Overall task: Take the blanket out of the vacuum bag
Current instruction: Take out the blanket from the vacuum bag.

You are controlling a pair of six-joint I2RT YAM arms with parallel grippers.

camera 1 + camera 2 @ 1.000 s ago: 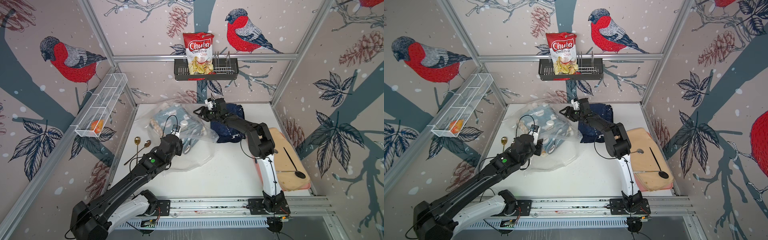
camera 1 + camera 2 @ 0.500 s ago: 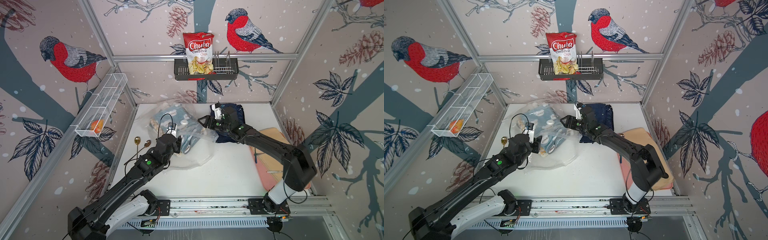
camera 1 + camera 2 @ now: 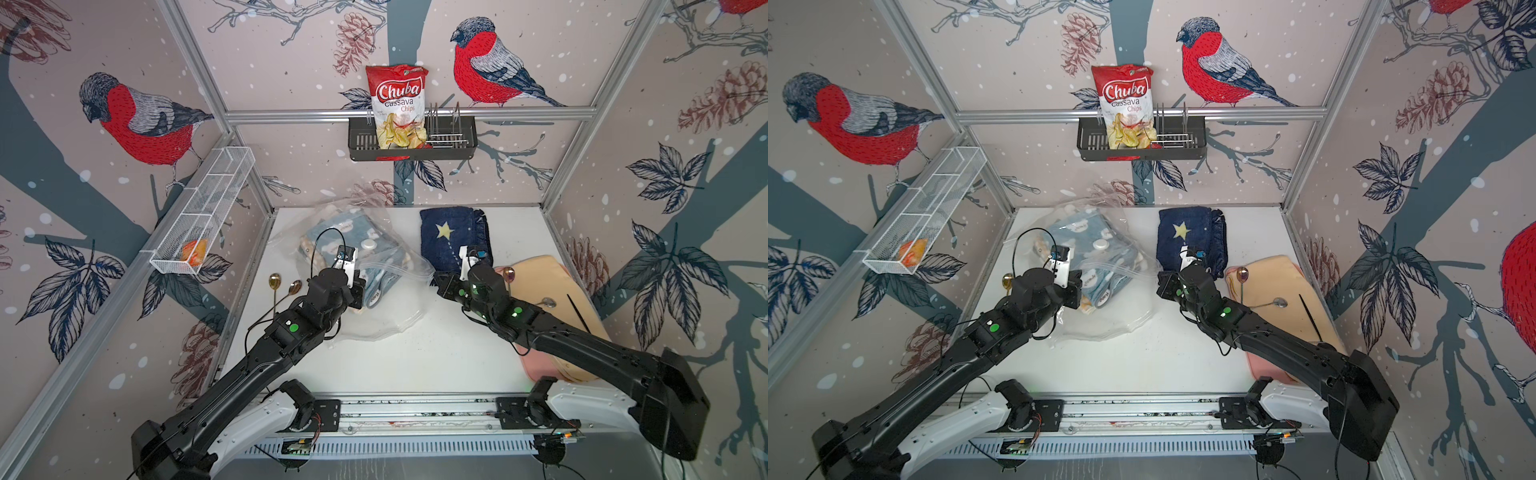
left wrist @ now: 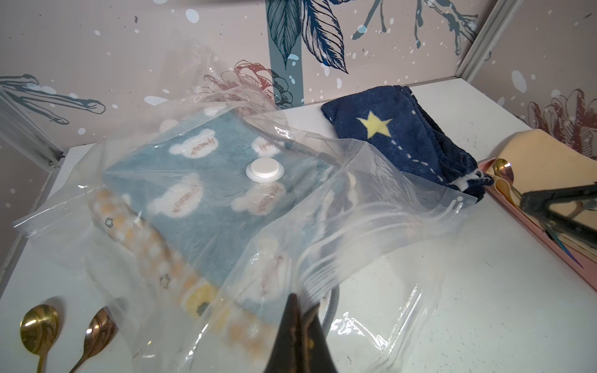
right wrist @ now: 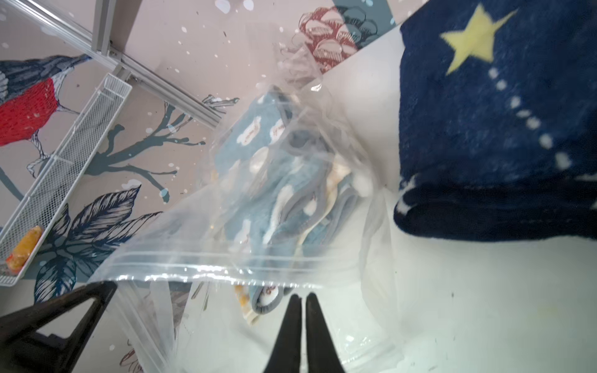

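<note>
The vacuum bag [image 3: 386, 316] is crinkly clear plastic lying at the back left of the white table, with its round white valve cap [image 4: 265, 170] on top. Inside it lies a folded light-blue blanket [image 4: 200, 168] with white bear patches, over a yellow checked cloth. In the left wrist view my left gripper [image 4: 302, 303] is shut on the ribbed zip-seal edge of the bag [image 4: 371, 226]. My right gripper [image 5: 301, 298] is shut just below the bag's zip edge [image 5: 181, 258], at the bag's right corner [image 3: 439, 282]. I see nothing pinched between its fingers.
A navy star blanket [image 3: 453, 237] lies outside the bag at the back right. A peach pad [image 3: 552, 291] with spoons on it lies along the right edge. Two gold spoons [image 3: 274, 280] lie left of the bag. A wire basket [image 3: 203, 208] and a black rack [image 3: 411, 141] hang on the walls.
Both grippers have gone from open to shut. The right arm has swung back from over the navy blanket to the bag's right corner. The left gripper has closed on the bag's edge.
</note>
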